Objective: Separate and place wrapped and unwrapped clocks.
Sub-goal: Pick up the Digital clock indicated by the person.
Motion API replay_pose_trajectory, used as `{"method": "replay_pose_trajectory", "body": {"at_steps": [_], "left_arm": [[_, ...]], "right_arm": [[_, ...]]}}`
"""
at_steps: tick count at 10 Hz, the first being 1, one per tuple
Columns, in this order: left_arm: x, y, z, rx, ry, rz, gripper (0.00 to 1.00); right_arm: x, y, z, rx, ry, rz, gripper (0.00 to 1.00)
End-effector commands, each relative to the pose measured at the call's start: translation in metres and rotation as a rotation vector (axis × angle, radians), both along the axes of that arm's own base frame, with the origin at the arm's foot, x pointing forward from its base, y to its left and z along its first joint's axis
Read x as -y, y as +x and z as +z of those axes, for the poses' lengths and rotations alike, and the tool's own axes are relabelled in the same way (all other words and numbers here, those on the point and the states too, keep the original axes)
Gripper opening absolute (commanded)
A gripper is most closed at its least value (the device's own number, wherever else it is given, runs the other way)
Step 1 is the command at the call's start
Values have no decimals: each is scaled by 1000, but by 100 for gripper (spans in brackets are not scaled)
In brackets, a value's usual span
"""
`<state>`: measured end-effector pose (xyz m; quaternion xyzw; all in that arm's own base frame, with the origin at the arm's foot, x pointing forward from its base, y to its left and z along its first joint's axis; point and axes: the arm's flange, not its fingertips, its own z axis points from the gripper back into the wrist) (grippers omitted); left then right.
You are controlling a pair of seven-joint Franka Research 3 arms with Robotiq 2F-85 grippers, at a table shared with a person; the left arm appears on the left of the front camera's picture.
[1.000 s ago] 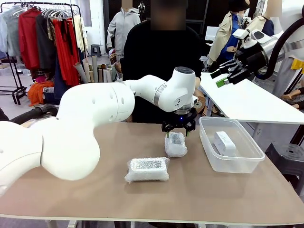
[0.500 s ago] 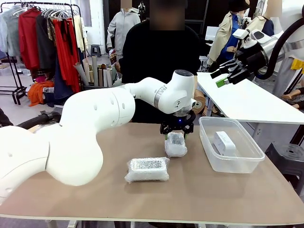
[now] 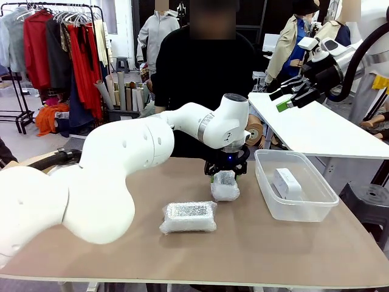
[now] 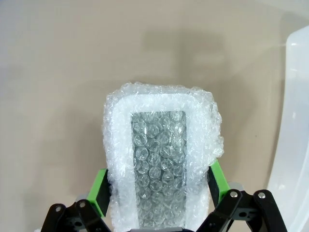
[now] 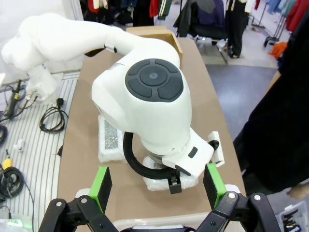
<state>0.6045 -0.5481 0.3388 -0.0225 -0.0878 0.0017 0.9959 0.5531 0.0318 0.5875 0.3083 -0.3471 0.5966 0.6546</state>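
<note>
Tabletop (image 3: 273, 255) noted as carrying everything. At its right a clear plastic bin (image 3: 304, 213) is set, and the bare white clock (image 3: 287, 182) is seen lying inside it, so the unwrapped share is judged done. The long bubble-wrapped clock (image 3: 188, 218) is found flat on the open tabletop near the middle, untouched, well apart from the bin. The small bubble-wrapped clock (image 3: 225, 187) is found just behind it, between the long one and the bin, also on the tabletop. The left tool (image 3: 225, 175) is held low over this small bundle, jaws spread to either side of it and not clenched. In the left wrist view the green pads are seen hard against the wrap, though true contact cannot be told. The right tool (image 3: 281, 102) is held high at the right, released, nothing between its pads. Both wrapped clocks are judged yet to be placed, and the small one looks to be the one about to be gripped.
</note>
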Motion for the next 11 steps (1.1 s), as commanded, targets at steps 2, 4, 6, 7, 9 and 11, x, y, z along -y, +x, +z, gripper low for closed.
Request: {"method": "replay_pose_trajectory", "body": {"at_steps": [2,4,6,7,9,11], "left_arm": [[31,34,2,-25,10,-24,100],[31,36,-2,-37,11,-29,100],[31,38,-5,-47,10,-28,100],[30,39,-6,-53,11,-30,100],[29,39,-8,-57,30,-49,80],[28,39,-7,-54,32,-49,40]], "right_arm": [[0,-1,1,15,1,5,100],[0,-1,1,15,1,5,100],[0,-1,1,15,1,5,100],[0,-1,1,15,1,5,100],[0,-1,1,15,1,5,100],[0,-1,1,15,1,5,100]]}}
